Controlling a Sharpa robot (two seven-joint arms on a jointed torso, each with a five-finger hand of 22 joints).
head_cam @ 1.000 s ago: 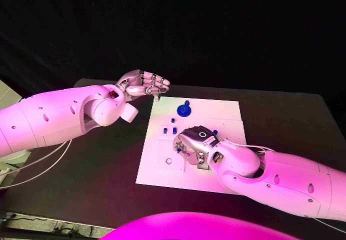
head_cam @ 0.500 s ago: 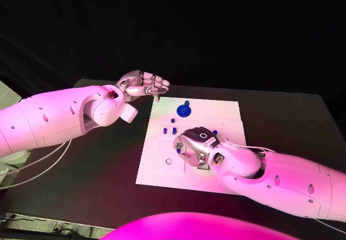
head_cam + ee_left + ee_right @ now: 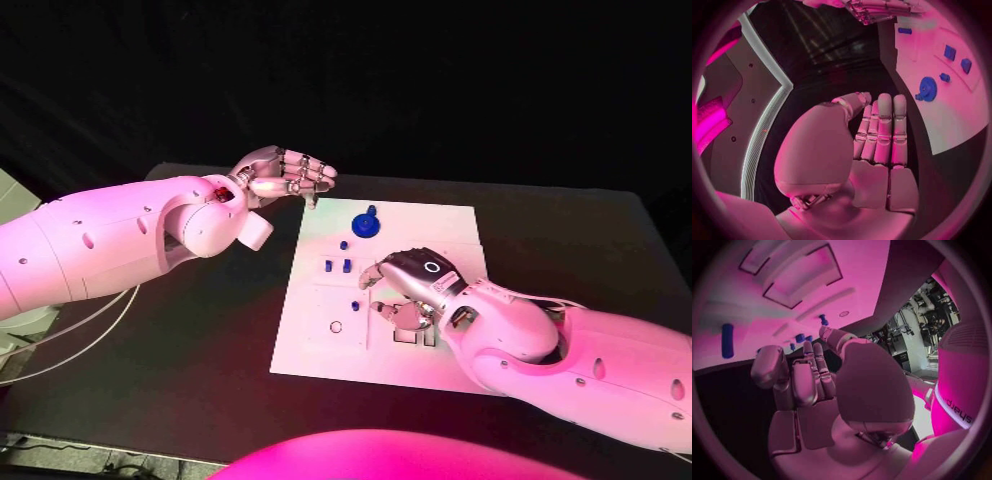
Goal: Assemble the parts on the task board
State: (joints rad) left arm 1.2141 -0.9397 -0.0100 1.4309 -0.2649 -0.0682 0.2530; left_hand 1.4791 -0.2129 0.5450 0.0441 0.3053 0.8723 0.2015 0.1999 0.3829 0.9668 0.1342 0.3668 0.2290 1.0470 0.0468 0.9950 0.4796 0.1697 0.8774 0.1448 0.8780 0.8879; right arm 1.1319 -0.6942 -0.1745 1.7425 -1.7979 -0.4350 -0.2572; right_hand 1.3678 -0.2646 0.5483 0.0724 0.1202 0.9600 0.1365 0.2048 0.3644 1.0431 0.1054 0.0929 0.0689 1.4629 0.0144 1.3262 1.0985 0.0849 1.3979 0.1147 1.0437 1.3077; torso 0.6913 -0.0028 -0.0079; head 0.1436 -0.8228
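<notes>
**Small rigid parts: pinch at the sides**

Right hand [image 3: 411, 290] hovers over the task board [image 3: 433, 222], fingers loosely curled, holding nothing. Left hand [image 3: 284, 172] is loosely curled off the board's far-left corner. The blue gear [image 3: 366, 222] stands near the board's far edge; the pegs [image 3: 338, 265] look light, stiff and slippery.

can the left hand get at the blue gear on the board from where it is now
Probably yes. The left hand hovers off the task board's far left corner, fingers curled on nothing, and the blue gear lies uncovered nearby; the right hand works nearer the robot.
</notes>
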